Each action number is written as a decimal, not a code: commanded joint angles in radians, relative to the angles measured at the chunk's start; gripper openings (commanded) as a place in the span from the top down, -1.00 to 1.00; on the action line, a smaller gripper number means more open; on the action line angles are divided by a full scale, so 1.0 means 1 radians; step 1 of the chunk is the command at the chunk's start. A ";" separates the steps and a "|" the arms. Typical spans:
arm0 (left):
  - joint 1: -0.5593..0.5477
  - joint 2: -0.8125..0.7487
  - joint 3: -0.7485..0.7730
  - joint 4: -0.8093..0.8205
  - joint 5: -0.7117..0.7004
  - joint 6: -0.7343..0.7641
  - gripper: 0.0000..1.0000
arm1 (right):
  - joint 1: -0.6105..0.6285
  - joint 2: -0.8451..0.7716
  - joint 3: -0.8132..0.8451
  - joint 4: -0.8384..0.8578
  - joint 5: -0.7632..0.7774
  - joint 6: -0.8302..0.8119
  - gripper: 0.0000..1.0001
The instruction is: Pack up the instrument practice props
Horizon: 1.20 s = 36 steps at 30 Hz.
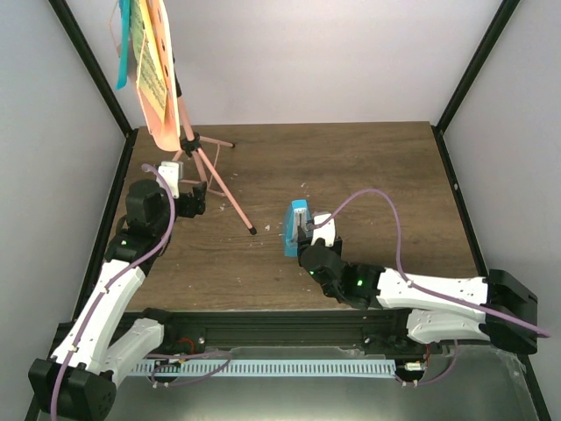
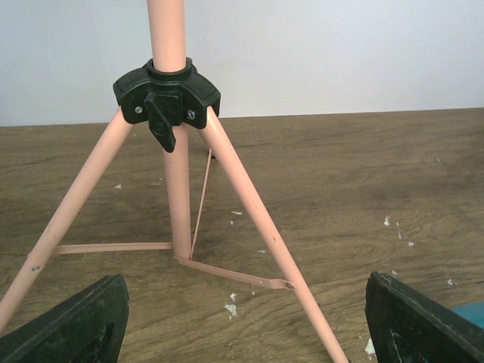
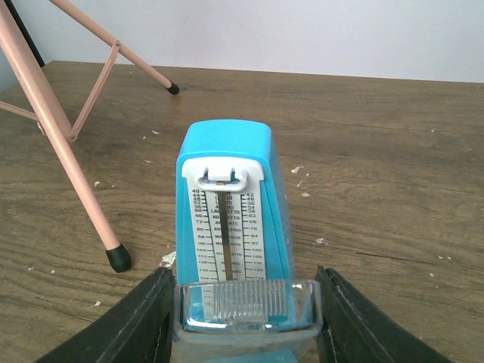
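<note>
Right gripper (image 3: 243,291): holds clear plastic cover of small blue wedge metronome (image 3: 227,147), in front of it.
Left gripper (image 2: 243,302): spread wide, facing salmon-pink tripod stand (image 2: 178,197).

You have a dark wood-grain surface (image 1: 377,175) under everything, with pale flecks (image 3: 299,170) scattered over it, mostly near its middle. A black frame post (image 1: 92,66) rises at 11 o'clock and another (image 1: 473,63) at 1 o'clock, against white walls (image 1: 333,53). A white slotted strip (image 1: 289,364) runs along the edge at 6 o'clock.
</note>
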 commanded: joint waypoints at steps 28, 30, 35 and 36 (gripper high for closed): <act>0.003 -0.003 -0.011 0.016 -0.001 0.005 -0.74 | 0.016 0.081 0.052 0.059 0.075 0.016 0.12; 0.002 -0.003 -0.011 0.016 0.001 0.005 -0.74 | 0.015 0.088 0.052 0.058 0.076 0.016 0.11; 0.002 -0.005 -0.011 0.017 0.000 0.005 -0.73 | 0.016 0.106 0.051 0.051 0.075 0.028 0.10; 0.003 -0.004 -0.011 0.017 -0.001 0.005 -0.74 | 0.015 0.109 0.050 0.049 0.075 0.033 0.09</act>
